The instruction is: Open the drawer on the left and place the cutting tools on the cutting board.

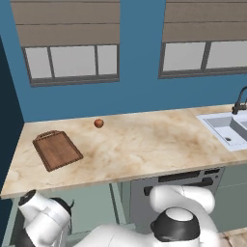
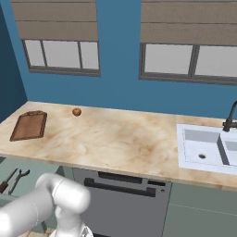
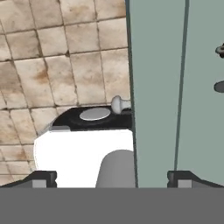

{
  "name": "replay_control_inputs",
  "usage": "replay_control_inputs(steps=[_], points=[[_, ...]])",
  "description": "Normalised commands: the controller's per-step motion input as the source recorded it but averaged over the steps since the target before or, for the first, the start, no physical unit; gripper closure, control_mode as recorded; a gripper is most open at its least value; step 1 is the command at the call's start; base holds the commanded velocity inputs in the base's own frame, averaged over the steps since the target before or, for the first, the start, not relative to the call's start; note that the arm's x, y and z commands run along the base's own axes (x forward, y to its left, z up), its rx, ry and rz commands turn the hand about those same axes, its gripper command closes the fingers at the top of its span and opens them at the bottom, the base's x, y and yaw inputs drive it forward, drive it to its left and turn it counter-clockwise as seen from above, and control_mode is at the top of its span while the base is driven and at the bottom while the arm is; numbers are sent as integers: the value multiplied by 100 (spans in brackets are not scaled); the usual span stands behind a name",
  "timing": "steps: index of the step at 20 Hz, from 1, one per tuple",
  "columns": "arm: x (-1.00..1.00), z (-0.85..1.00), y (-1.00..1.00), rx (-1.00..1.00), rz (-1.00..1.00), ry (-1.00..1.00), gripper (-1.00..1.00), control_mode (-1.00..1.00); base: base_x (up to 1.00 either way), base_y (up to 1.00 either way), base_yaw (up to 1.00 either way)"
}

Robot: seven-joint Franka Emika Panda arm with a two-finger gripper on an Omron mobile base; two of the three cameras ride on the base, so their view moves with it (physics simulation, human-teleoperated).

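The drawer (image 2: 21, 178) is cut off by the left edge of the right base view and partly hidden behind the arm. The cutting tools (image 2: 13, 179) inside it look too small to tell their kind. In the hand view, two dark shapes (image 3: 220, 50) at the right edge are cut off and unclear. The sink (image 1: 226, 126) runs past the right edge of the left base view.
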Motion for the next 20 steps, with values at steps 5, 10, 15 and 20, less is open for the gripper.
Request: replay_control_inputs(steps=[5,10,15,20], points=[[-50,0,0,0,21,4,-100,-100,0,0,0],[-36,0,0,0,28,0,-100,-100,0,0,0],[-42,0,-1,0,29,3,-100,-100,0,0,0],[-29,5,-2,1,26,9,-100,-100,0,0,0]])
